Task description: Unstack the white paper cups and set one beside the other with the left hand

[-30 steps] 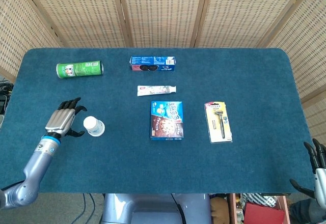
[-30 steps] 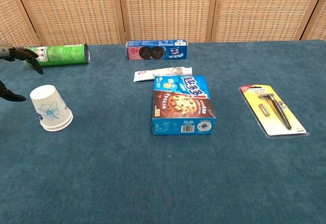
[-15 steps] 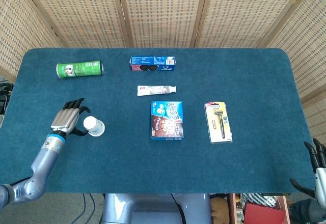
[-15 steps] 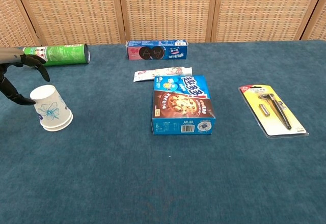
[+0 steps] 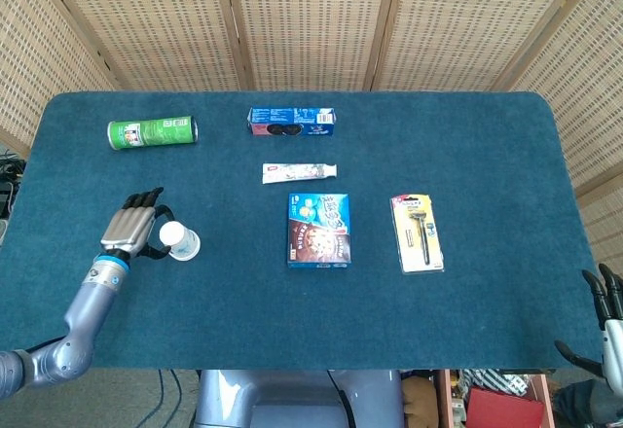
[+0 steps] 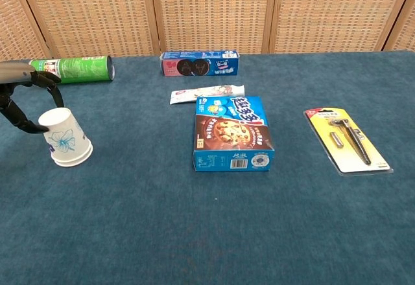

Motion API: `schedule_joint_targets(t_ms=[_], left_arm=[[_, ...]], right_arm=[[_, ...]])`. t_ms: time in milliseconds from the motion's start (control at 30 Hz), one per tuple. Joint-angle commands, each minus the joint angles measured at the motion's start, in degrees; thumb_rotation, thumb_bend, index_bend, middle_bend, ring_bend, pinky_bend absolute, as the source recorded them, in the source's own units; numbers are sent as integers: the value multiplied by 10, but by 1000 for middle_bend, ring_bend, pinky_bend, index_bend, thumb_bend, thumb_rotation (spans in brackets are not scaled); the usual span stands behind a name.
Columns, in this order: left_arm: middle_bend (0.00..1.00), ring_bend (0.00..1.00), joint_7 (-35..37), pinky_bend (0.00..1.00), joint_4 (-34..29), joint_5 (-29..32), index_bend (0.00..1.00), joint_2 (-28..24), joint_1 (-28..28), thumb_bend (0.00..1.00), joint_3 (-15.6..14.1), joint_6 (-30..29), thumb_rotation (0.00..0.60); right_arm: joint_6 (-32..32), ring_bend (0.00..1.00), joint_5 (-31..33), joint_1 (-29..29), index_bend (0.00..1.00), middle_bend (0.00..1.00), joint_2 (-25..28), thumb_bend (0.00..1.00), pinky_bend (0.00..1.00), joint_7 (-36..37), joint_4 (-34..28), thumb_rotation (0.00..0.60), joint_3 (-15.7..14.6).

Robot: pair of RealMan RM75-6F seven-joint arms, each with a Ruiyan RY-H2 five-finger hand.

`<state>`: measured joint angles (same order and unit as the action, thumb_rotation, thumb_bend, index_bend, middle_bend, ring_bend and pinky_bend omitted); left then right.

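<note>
The white paper cups [image 6: 65, 139] stand nested and upside down on the blue table's left side, with a blue flower print on the outer one; the stack [image 5: 180, 241] also shows in the head view. My left hand [image 5: 131, 226] hovers just left of the stack with its fingers spread. In the chest view the left hand [image 6: 26, 97] arches over the cups' top, and its thumb tip reaches the upper left edge; I cannot tell if it touches. My right hand [image 5: 605, 316] hangs off the table's near right corner, fingers apart and holding nothing.
A green can [image 5: 151, 132] lies at the back left. A blue cookie pack [image 5: 291, 122], a toothpaste tube [image 5: 299, 170] and a cookie box [image 5: 318, 230] line the middle. A razor pack [image 5: 418, 232] lies to the right.
My left hand has moved right, closing in on the cup stack until its thumb reaches the cups' edge. The cups and the right hand have not moved.
</note>
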<state>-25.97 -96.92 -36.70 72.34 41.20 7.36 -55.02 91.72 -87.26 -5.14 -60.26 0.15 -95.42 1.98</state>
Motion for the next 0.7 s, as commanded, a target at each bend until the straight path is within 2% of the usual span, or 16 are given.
schedule_joint_targets(t_ms=[33,400,700], left_arm=[[0,0,-1,0,-2,1,358,0,1,303,-1,-2,600],[0,0,5,0,-22,-2,367,-15,2,318,0,-11,600],[0,0,44,0,-80,-29,371,-76,-11,318,19,-25,600]], right_arm=[[0,0,0,0,0,0,0,0,0,0,0,600,0],[1,0,1,0,0,0,1,0,0,4,0,600,0],[6,0,-3,-2,0,0,3,0,0,4,-2,600,-1]])
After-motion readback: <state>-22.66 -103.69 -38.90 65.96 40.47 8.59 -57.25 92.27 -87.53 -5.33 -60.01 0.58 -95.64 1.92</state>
